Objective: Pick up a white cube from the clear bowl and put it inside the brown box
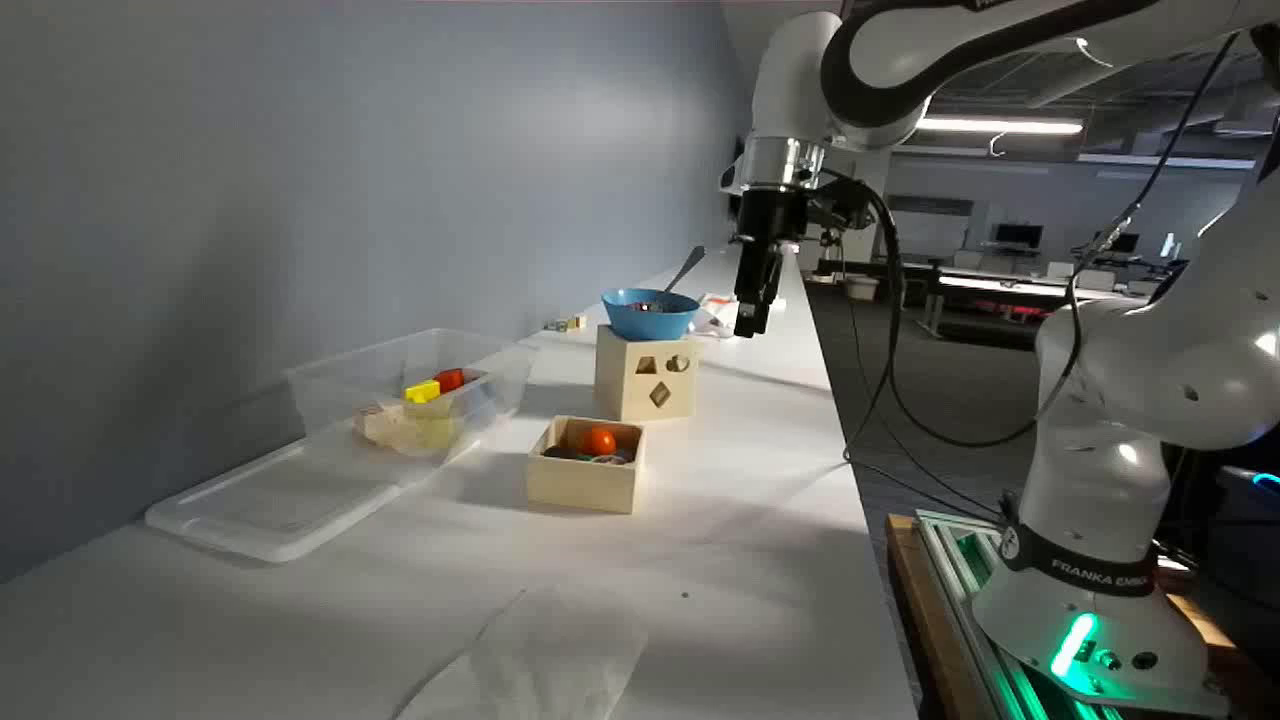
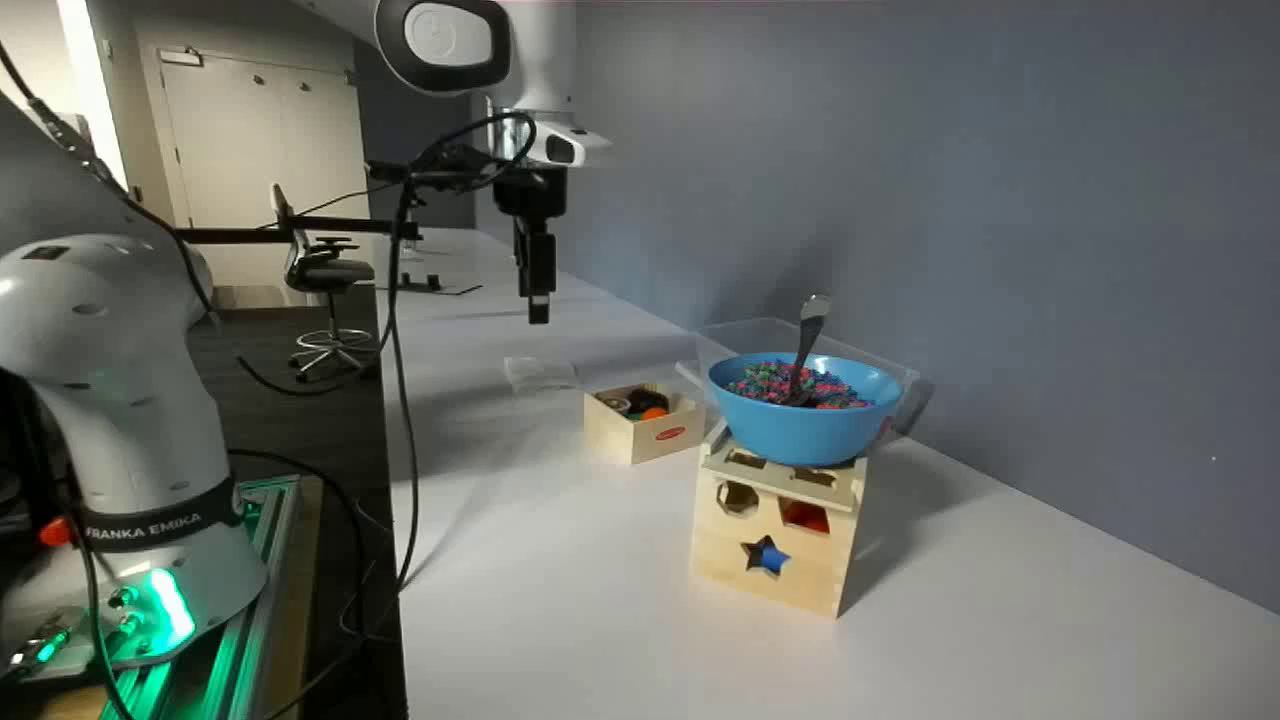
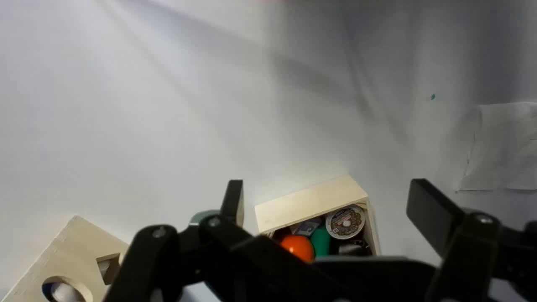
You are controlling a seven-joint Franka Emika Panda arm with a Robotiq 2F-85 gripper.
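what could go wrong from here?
No white cube is discernible in the clear plastic tub; a wrong grab seems possible.
The round blue bowl perches on a pale wooden shape-sorter; a low pass by the black claw might tip it.
The small tan wooden box looks crowded, with a round orange object inside; a cube may not settle.

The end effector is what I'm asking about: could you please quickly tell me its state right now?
End effector: open in the wrist view, holding nothing.

Low box (image 1: 585, 486) pale tan — red oval (image 2: 670, 433); gripper (image 2: 538, 302) black; blue bowl (image 2: 800, 436) — contents (image 2: 842, 390) speckled pink, green, blue.
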